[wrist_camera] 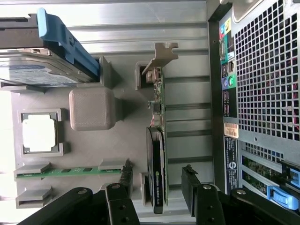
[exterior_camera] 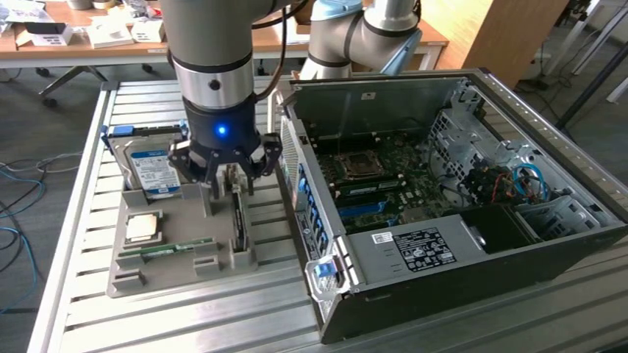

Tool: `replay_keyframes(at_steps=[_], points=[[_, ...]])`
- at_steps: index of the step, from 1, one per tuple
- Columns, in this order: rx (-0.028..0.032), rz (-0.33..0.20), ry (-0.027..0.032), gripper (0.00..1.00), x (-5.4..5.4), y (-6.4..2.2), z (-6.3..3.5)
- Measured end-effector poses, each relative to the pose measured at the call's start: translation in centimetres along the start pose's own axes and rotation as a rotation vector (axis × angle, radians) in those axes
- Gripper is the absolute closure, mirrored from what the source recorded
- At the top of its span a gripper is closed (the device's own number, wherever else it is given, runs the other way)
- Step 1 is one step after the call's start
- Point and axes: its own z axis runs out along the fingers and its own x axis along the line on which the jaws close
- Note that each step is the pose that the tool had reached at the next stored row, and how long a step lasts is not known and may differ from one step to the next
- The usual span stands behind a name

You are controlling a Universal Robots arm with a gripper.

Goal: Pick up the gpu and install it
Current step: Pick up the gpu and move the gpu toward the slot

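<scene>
The gpu [wrist_camera: 157, 154] stands on edge in a slot of the grey holder [wrist_camera: 91, 110] beside the computer case [wrist_camera: 262, 70], the wide-open pincer [wrist_camera: 157, 187] straddling its cooler end, so a sound grip likely wants the fingers [wrist_camera: 190, 180] level and centred before closing squarely.

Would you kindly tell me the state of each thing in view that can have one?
Green gpu card with black cooler, silver bracket: on edge in grey tray, ungripped.
Black gripper: open, fingers either side of the gpu card.
Silver hard drive, blue-white label: upright in tray.
Square silver processor chip: flat in recess.
Thin green memory stick: on edge, slotted.
Dark computer case: side open.
</scene>
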Motion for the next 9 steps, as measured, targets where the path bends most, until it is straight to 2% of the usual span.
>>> replay_keyframes(at_steps=[9], points=[[0.0001,0.0,0.0001,0.46,0.02,-0.04,0.94]])
